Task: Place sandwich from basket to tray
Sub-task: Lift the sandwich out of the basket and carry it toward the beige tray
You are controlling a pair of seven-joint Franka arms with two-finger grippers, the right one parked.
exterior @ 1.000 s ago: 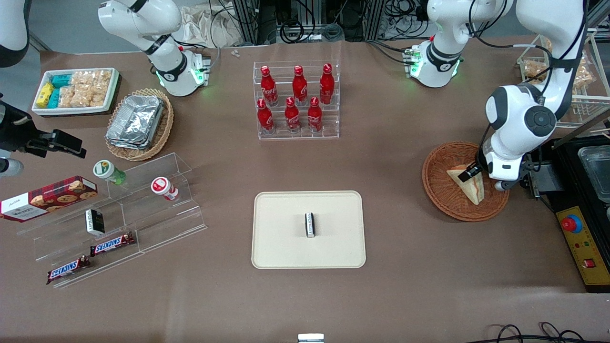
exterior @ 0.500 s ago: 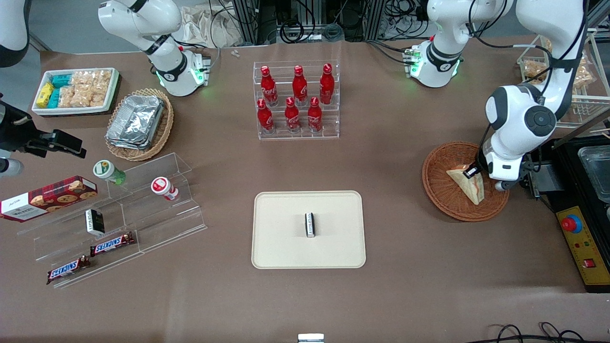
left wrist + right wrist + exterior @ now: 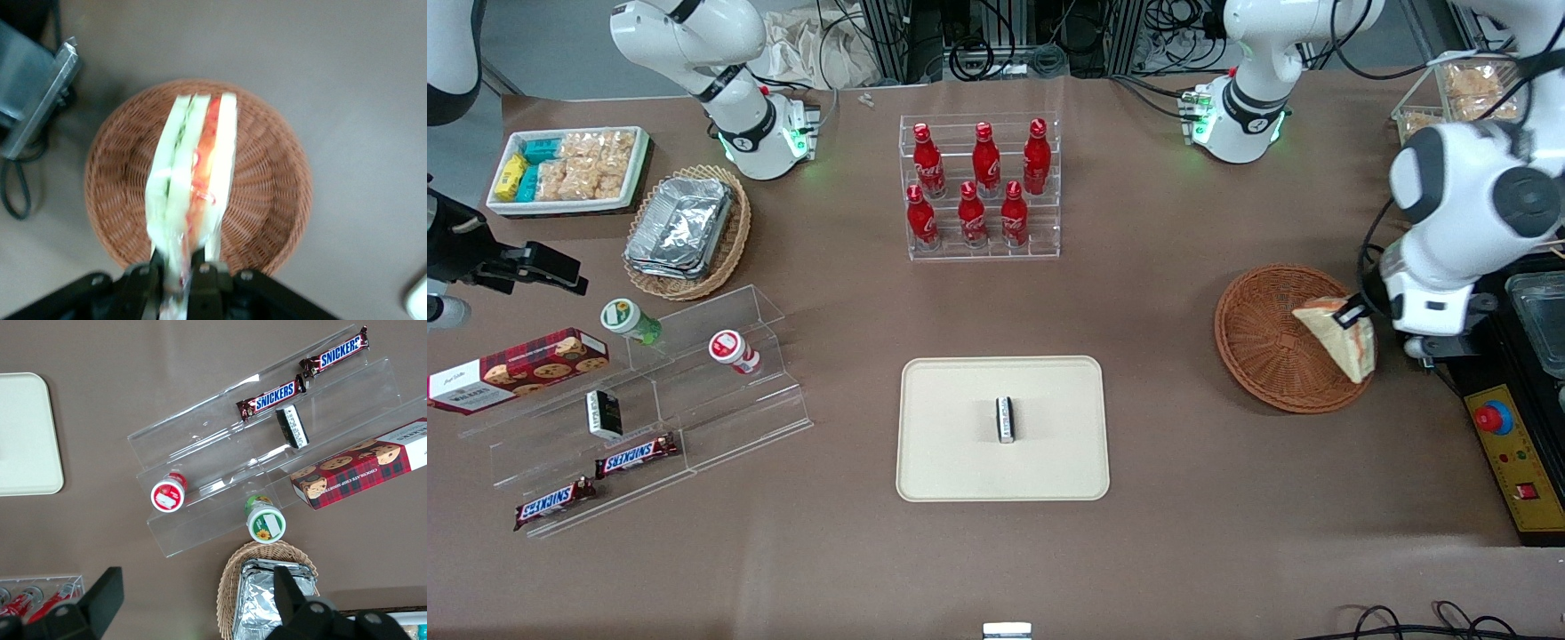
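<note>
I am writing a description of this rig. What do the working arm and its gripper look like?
The left arm has glossy white rounded shells, with dark grey round caps and bands at its joints. Black cables run along it. Its base glows green. The gripper is black, with a white body above in the front view.

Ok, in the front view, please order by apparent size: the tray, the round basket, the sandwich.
1. tray
2. basket
3. sandwich, lifted in the gripper above the basket, so nearness may enlarge it slightly.
</note>
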